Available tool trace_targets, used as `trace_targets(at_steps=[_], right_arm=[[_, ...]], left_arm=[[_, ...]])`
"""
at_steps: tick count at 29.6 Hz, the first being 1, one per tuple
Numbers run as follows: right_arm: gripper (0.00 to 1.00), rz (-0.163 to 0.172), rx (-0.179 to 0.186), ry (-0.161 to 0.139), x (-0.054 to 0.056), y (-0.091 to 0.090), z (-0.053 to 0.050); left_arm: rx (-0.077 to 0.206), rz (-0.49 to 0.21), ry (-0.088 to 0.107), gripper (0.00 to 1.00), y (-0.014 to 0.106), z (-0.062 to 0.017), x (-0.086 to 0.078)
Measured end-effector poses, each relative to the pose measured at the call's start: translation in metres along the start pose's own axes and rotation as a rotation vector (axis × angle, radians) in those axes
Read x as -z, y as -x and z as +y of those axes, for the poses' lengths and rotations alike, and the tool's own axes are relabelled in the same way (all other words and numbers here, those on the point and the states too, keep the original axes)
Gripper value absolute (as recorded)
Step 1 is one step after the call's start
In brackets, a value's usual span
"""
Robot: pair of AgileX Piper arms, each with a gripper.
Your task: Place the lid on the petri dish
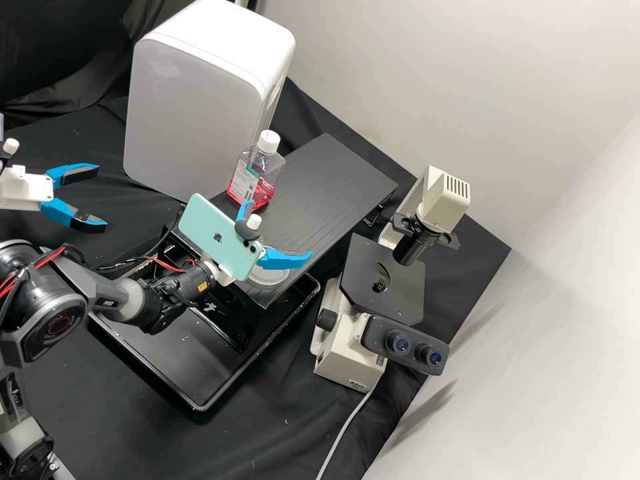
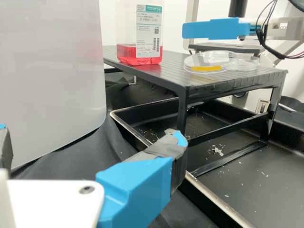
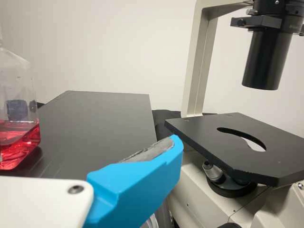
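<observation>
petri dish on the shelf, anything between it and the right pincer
Nothing visible does. The right pincer hangs open just above the petri dish on the black shelf; the culture flask stands apart, farther along the shelf.

Black bench [image 1: 300, 427] under a white box [image 1: 200, 93], black tray [image 1: 180, 363], microscope [image 1: 380, 313].

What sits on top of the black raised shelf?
A flask of red liquid and, near the edge, the petri dish with its lid beside it. The right gripper partly covers them in the high view.
</observation>
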Motion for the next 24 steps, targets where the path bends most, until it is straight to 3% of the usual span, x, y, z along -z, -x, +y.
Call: trace_targets(at_steps=[3,8,18,24], right_arm=[[1.0,0.0,0.0,0.0,0.0,0.0,0.0],[1.0,0.0,0.0,0.0,0.0,0.0,0.0],[1.0,0.0,0.0,0.0,0.0,0.0,0.0],[1.0,0.0,0.0,0.0,0.0,0.0,0.0]], left_arm=[[0.001,-0.01,-0.004,1.0,0.001,0.0002,-0.001],[0.027,-0.079,-0.035,1.0,0.004,-0.003,-0.007],[0.086,-0.148,-0.129,1.0,0.003,-0.0174,-0.019],[0.096,-0.163,-0.134,1.0,0.004,-0.0202,-0.022]])
